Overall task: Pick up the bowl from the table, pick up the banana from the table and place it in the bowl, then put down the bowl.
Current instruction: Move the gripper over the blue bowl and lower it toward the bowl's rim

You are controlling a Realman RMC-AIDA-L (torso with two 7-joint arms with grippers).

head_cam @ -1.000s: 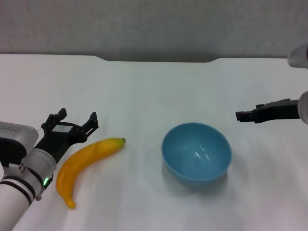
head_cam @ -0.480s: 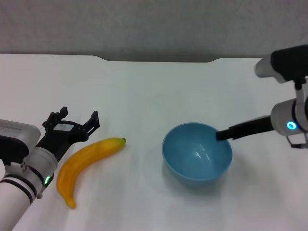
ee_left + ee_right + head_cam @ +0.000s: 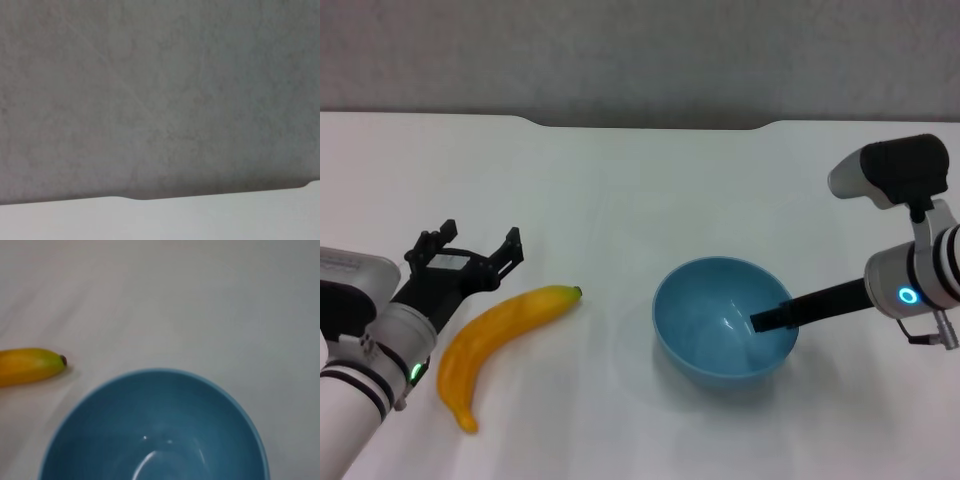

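The right gripper (image 3: 765, 321) had just reached over the round, glossy light-blue bowl's (image 3: 715, 330) rim; jaws' state unclear, grasp pending. The left gripper (image 3: 470, 256) waited, jaws apart, beside the curved yellow banana (image 3: 500, 335).

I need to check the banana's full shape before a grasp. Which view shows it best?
The head view: the whole banana lies on the table, from dark tip to stem end, beside the left gripper. The right wrist view catches only its tip end, near the bowl. The left wrist view shows none of it.
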